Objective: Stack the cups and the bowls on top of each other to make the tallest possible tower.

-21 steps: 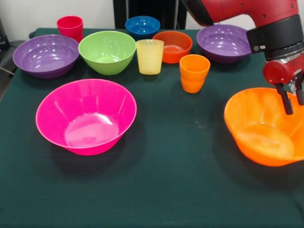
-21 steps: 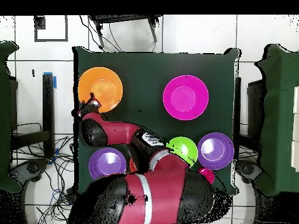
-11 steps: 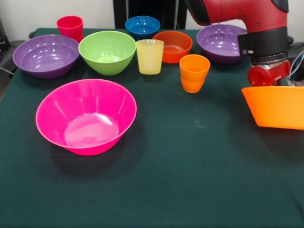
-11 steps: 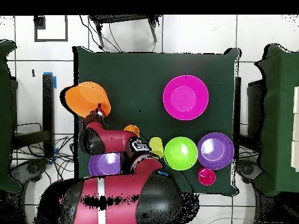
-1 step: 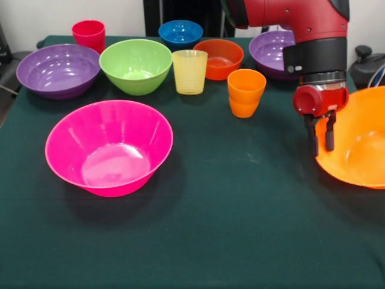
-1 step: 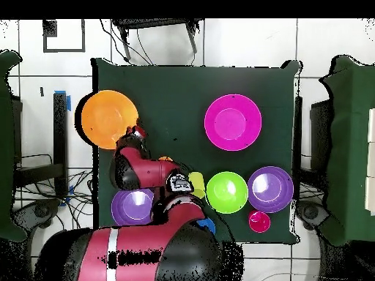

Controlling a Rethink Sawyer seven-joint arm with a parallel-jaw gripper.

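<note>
Your gripper point(image 5: 322, 146) is pinching the rim of the big orange bowl point(image 5: 360, 144) at the right side of the front view, one finger inside the wall and one outside. The bowl is tipped up with its opening facing the camera, and part of it runs off the frame edge. From overhead you see that same bowl point(image 6: 109, 119) hanging partly past the table's point(image 6: 176, 95) edge.

Everything else sits on the dark green cloth, nothing stacked yet. The large pink bowl point(image 5: 109, 146) is alone at the front left. Behind it you've got a row: purple bowl point(image 5: 58, 70), green bowl point(image 5: 136, 65), ribbed yellow cup point(image 5: 189, 71), small orange-red bowl point(image 5: 218, 58), and a second purple bowl point(image 5: 274, 54) partly hidden by the arm point(image 5: 301, 24). The orange cup point(image 5: 246, 92) stands a bit forward of that row, near the yellow one. At the back, the red cup point(image 5: 89, 34) and the small blue bowl point(image 5: 180, 33) stand well apart.
</note>
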